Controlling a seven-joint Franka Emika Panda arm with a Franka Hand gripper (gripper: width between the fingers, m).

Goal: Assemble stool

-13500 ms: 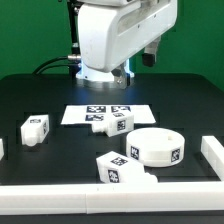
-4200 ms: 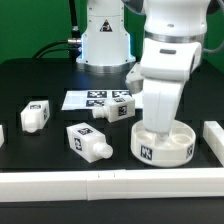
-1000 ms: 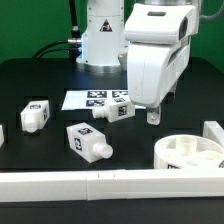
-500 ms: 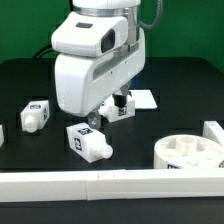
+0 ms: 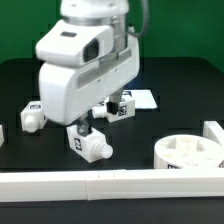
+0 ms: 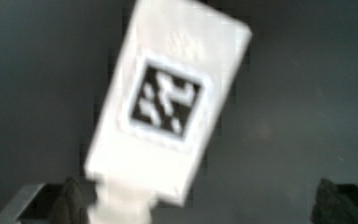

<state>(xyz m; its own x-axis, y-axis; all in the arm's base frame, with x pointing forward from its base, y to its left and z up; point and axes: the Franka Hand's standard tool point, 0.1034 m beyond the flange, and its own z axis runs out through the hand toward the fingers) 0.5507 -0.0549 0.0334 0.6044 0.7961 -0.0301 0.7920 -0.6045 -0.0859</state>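
Setting: We see a black tabletop point(image 5: 175, 112) in front of a green backdrop, with a long white rail point(image 5: 100, 185) running along its front edge.
Arm: A bulky white robot arm point(image 5: 85, 70) hangs low over the tabletop and fills the middle of the exterior view.
Fingers: In the wrist view we see two dark fingers point(image 6: 345, 198) spread wide, pinching nothing.
Nearest leg: A chunky white leg point(image 5: 92, 143) with a black-and-white tag lies on its side just under the fingers. In the wrist view, the end of this leg point(image 6: 167, 110) sits in the gap, closer to one finger. We cannot tell whether they touch.
Seat: The round white seat point(image 5: 190, 152) rests flat at the exterior view's right, near the rail. Its sockets face up, and it is well apart from the fingers.
Other legs: A second leg point(image 5: 33, 115) lies at the exterior view's left. A third leg point(image 5: 122, 106) lies behind the arm, at the edge of the marker board point(image 5: 143, 98).
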